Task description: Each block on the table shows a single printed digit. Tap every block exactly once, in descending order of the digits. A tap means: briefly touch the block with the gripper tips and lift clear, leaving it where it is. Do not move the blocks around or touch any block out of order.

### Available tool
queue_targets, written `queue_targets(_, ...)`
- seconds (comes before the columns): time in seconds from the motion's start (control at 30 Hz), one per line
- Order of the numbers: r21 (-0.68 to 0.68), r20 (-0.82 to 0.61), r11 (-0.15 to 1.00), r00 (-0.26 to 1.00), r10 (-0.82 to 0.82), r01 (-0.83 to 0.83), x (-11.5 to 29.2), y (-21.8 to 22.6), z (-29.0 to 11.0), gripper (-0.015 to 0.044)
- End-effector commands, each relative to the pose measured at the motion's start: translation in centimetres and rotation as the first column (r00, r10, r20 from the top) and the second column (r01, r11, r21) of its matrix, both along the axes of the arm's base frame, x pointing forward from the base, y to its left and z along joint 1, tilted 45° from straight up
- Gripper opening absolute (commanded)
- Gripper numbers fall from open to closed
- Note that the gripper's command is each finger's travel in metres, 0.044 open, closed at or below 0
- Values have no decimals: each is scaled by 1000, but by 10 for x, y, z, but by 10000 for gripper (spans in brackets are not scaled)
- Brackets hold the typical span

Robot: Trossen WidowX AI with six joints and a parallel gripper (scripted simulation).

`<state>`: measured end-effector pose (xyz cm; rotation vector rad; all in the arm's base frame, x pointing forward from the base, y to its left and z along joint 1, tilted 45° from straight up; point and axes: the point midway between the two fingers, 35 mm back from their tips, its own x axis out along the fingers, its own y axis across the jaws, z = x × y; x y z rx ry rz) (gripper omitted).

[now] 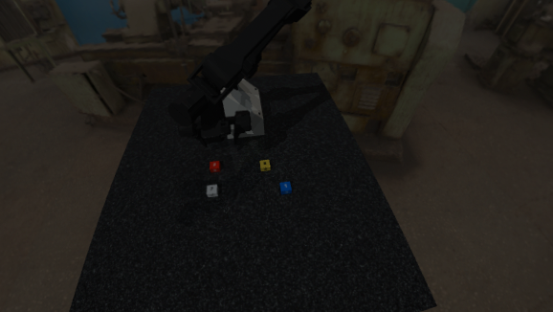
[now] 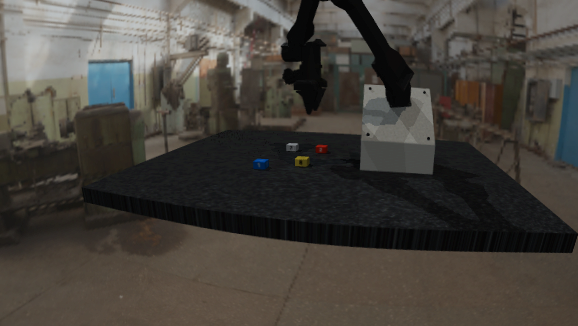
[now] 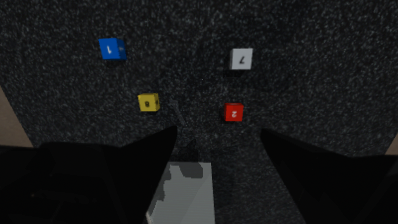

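Gripper (image 2: 310, 107) hangs wide open and empty, high above the table (image 2: 210, 200). Below sit four blocks: white 7 (image 3: 241, 58), red 2 (image 3: 233, 112), blue 1 (image 3: 112, 49), and yellow (image 3: 148, 102), seemingly an 8.

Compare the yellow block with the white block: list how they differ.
The small yellow cube block shows an 8; the small white cube block shows a 7. In the wrist view the yellow one sits left and nearer the open pincer, the white one right and farther. Both rest flat on the dark speckled table, untouched.
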<state>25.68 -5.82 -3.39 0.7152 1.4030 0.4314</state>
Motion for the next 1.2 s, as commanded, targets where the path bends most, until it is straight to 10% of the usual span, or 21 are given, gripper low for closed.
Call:
queue_targets(0.0, 6, 7, 1000, 1000, 1, -1, 13, 39, 39, 400)
queue_targets(0.93, 35, 12, 999, 1000, 8, -9, 15, 93, 87, 400)
queue_targets(1.17, 33, 15, 999, 1000, 8, -9, 71, 99, 109, 400)
